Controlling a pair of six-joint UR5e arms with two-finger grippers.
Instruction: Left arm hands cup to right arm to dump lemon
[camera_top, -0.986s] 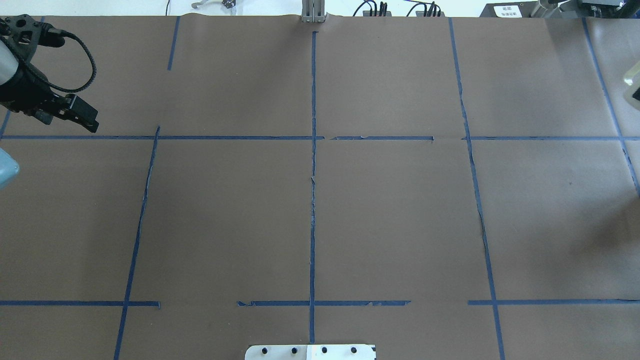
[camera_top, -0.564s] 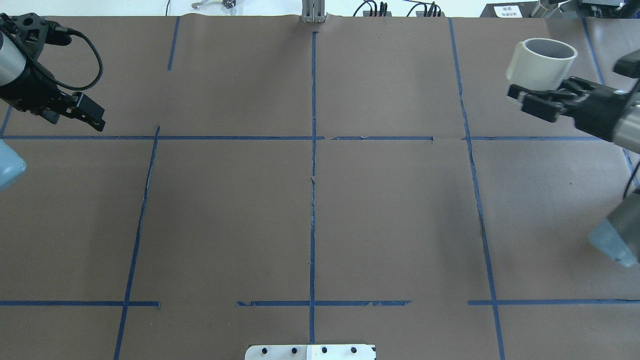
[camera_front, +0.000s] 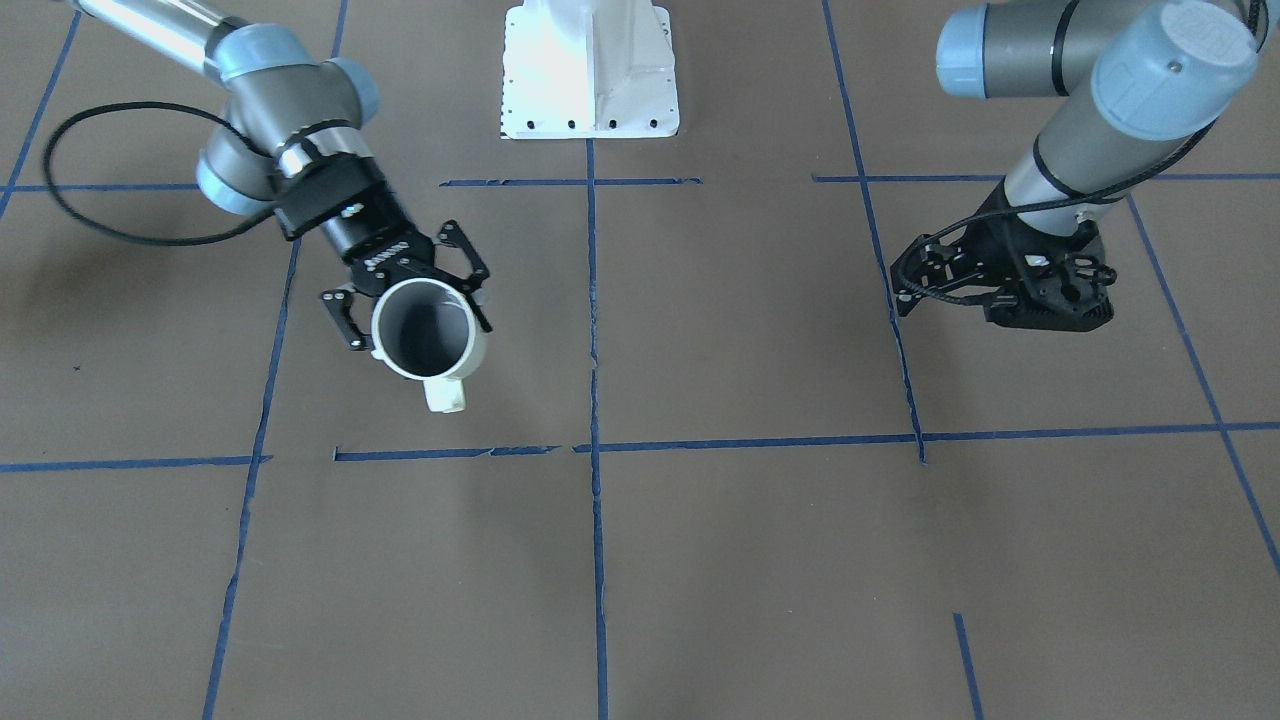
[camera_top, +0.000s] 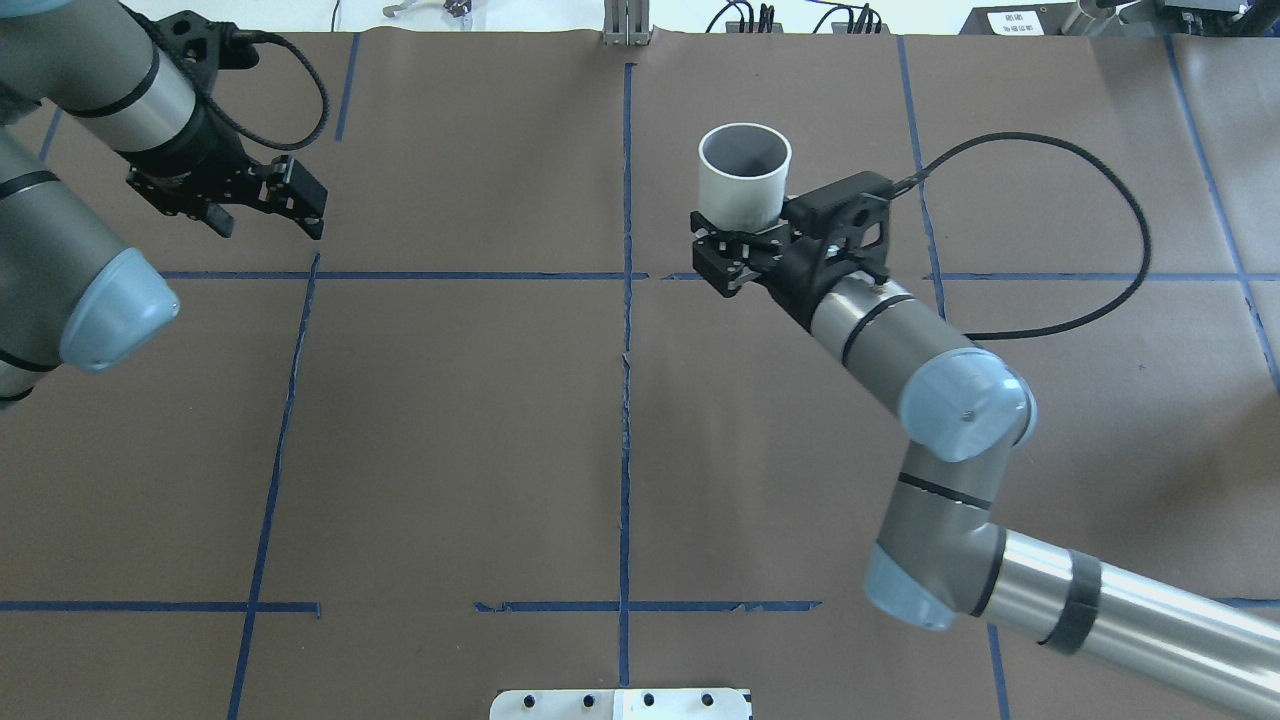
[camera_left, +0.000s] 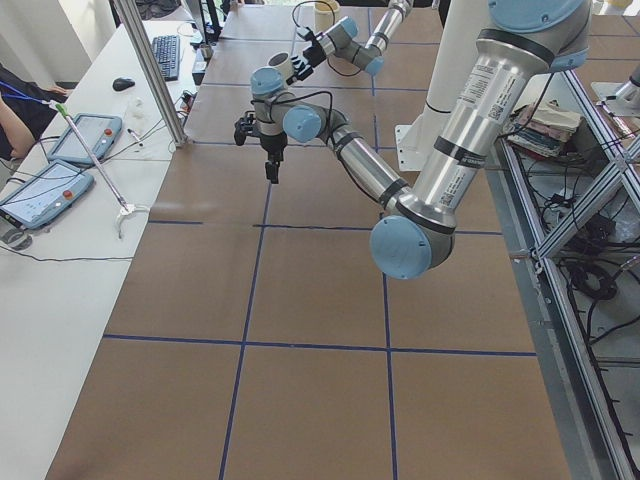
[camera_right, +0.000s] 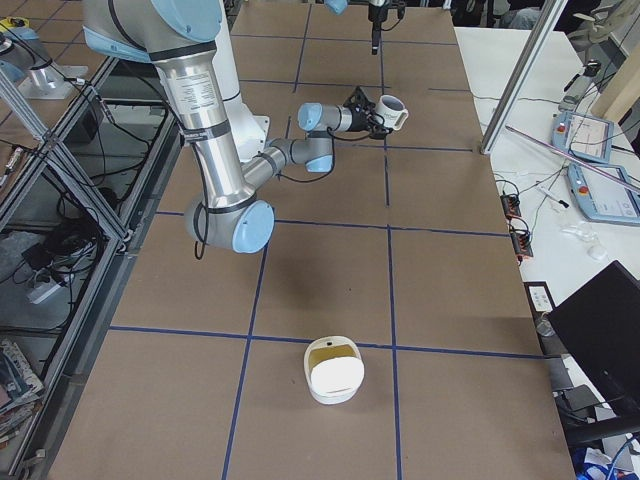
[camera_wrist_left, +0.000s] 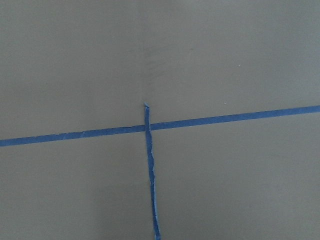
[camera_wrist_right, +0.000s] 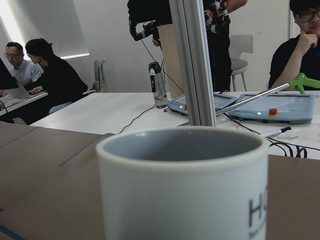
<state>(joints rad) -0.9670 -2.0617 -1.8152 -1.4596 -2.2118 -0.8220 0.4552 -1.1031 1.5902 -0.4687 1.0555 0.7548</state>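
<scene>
Front-facing view: the right arm (camera_front: 300, 100) reaches in from the view's left. The right arm's fingers (camera_front: 345, 322) grip the cup (camera_front: 428, 340) around its body over the brown desk (camera_front: 760, 560), mouth up and handle toward the camera. The left arm (camera_front: 1070, 140) hangs well apart on the other side.

Overhead view: the cup sits just right of the centre tape line. The left arm's fingers (camera_top: 298, 198) point down at far left, spread apart.

Right side view: a white bowl (camera_right: 333, 372) rests on the near desk, well apart from the cup.

Left wrist view: only desk and crossing blue tape (camera_wrist_left: 150, 127).

Right wrist view: the cup stands upright with a grey inside and partial dark lettering, and people sit behind it.
</scene>
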